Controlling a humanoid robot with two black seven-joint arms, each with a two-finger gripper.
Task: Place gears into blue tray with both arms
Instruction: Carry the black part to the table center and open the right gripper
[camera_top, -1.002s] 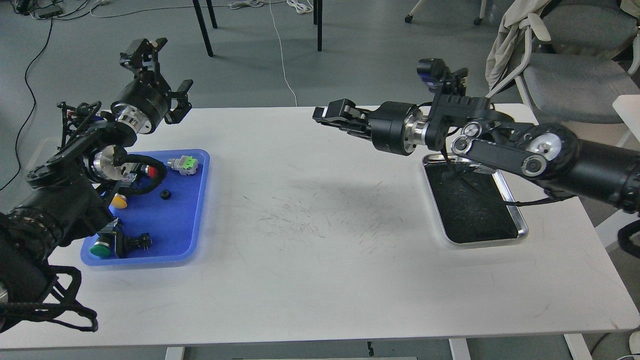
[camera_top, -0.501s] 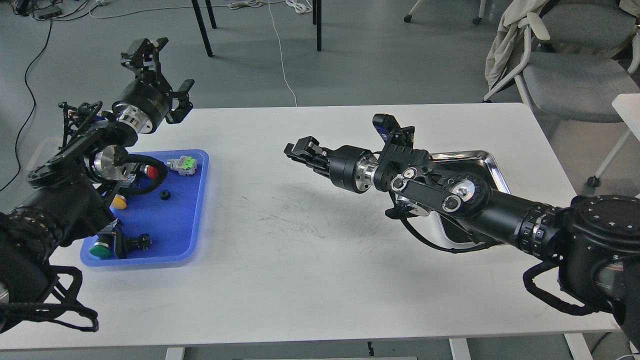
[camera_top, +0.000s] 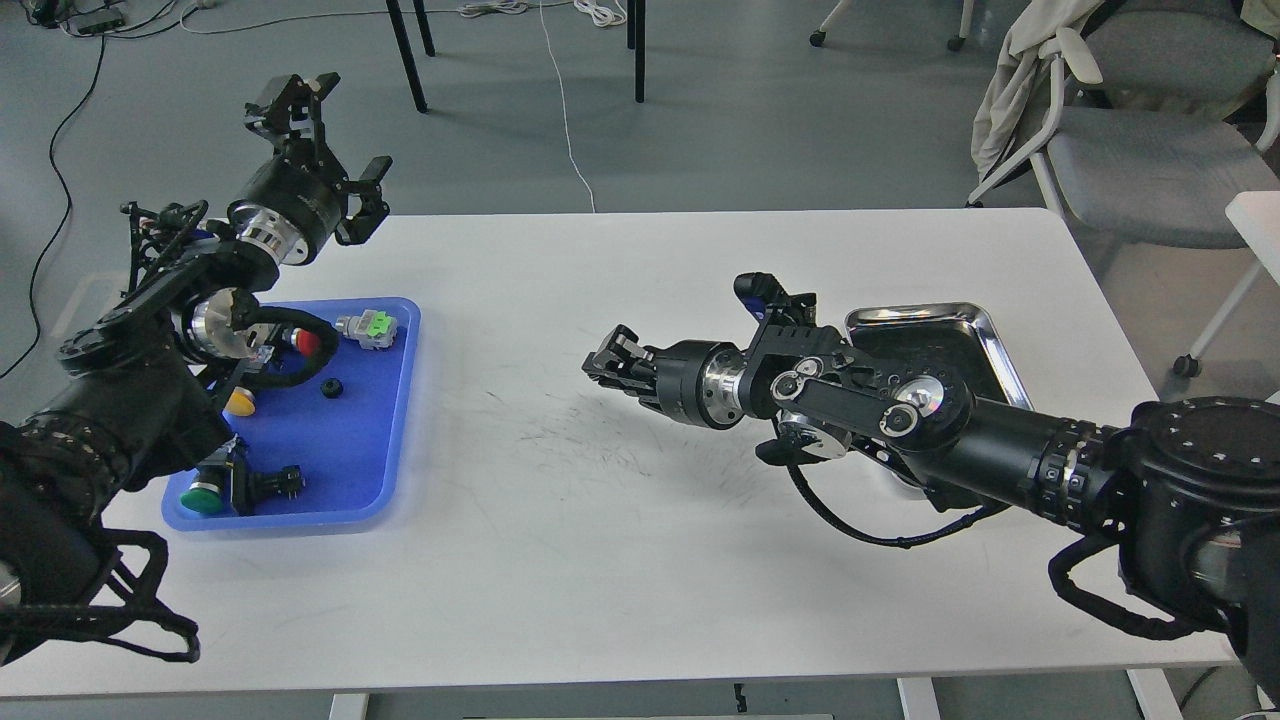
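Observation:
The blue tray (camera_top: 345, 450) lies on the left of the white table. One small black gear (camera_top: 331, 388) rests on its floor near the middle. My left gripper (camera_top: 333, 142) hangs open and empty above the table's far left corner, behind the tray. My right gripper (camera_top: 606, 361) hovers low over the middle of the table and points left toward the blue tray, well short of it. Its fingers are drawn together, and they are too dark to show whether anything sits between the tips. No other gear shows.
Push-button switches with a green cap (camera_top: 203, 497), a yellow cap (camera_top: 238, 403) and a red cap (camera_top: 305, 343) lie in the blue tray, along with a grey-green part (camera_top: 368, 328). A steel tray (camera_top: 905, 313) sits behind my right arm. A chair (camera_top: 1130, 150) stands past the table's far right.
My right arm has swung down and to the left, from above the steel tray to low over the table's middle. The left arm has barely moved.

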